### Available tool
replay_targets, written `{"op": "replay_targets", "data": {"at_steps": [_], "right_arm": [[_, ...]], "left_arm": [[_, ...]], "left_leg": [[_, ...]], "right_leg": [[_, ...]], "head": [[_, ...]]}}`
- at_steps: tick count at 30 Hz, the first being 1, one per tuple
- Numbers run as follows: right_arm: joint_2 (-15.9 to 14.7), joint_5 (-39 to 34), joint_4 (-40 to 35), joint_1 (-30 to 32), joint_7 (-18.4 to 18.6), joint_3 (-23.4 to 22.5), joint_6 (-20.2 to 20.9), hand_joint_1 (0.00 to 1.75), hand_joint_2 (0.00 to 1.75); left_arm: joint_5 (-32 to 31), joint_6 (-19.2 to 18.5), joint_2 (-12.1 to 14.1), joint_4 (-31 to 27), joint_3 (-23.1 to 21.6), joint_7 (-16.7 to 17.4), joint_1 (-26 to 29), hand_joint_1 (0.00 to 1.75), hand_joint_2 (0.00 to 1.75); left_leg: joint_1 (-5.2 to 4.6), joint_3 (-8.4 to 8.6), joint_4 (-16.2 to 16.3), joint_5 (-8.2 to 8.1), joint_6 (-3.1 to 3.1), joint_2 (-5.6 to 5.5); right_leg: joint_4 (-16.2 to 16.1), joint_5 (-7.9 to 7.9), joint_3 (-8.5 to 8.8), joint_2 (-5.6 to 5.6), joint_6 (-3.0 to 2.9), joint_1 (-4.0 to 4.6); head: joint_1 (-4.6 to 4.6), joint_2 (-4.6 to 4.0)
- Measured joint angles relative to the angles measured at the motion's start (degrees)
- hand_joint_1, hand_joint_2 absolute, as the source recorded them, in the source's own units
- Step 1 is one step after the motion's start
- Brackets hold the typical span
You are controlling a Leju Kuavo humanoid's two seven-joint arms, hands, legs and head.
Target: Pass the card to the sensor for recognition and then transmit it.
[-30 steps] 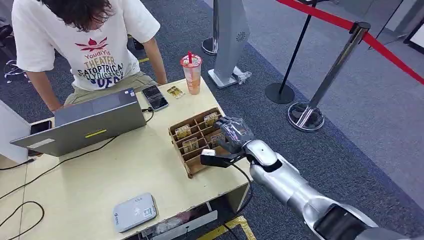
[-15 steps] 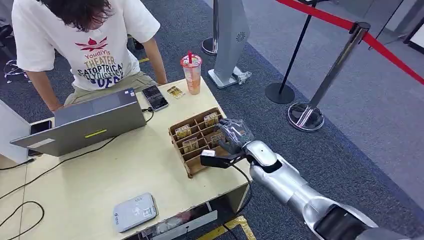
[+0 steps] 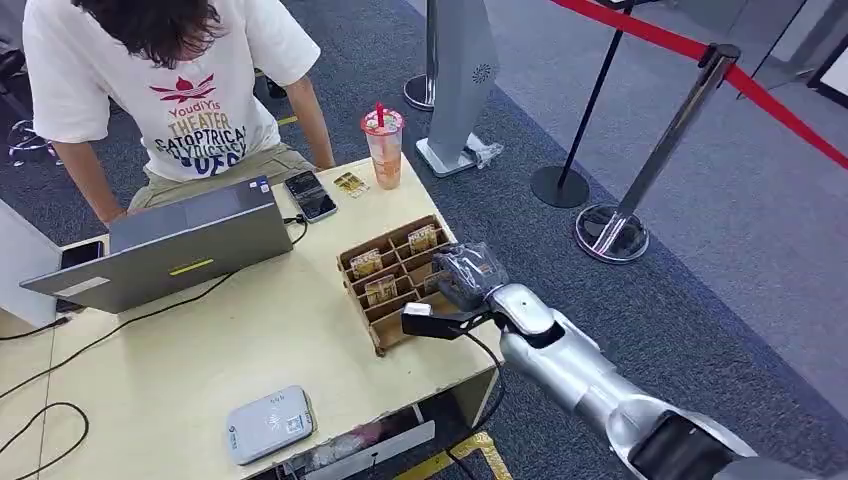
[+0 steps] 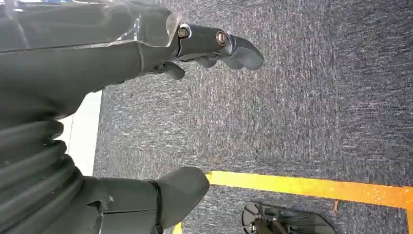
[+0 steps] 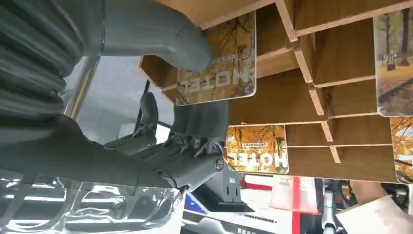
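We have our right robot hand over the rack on the counter, thumb and fingers bracketing a card but not visibly clamped, so we should pinch squarely and lift straight up before heading for the sensor, left robot hand idle and unclenched.

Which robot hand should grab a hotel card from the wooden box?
The right hand. It is already at the wooden card holder, with its thumb beside a hotel card. The left hand hangs over the carpet floor, not at the table.
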Motion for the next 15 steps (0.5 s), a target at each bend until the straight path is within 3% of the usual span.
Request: {"op": "replay_targets", "data": {"at_steps": [7,15], "right_arm": [[0.0,-0.1,-0.2,-0.2,-0.2,-0.1,0.7,1.48,1.75],[0.0,-2.6,1.4,-2.2,-2.5,-0.1,2.2,1.48,1.75]], "left_arm": [[0.0,0.0,0.0,0.0,0.0,-0.1,0.0,0.0,1.75],[0.1,-0.1,0.0,0.0,0.0,-0.1,0.0,0.0,1.75]], "left_leg": [[0.0,-0.01,0.0,0.0,0.0,0.03],[0.0,0.0,0.0,0.0,0.01,0.02]], "right_leg": [[0.0,0.0,0.01,0.01,0.0,0.0],[0.0,0.01,0.01,0.01,0.01,0.0]], "head": [[0.0,0.0],[0.02,0.0]]}}
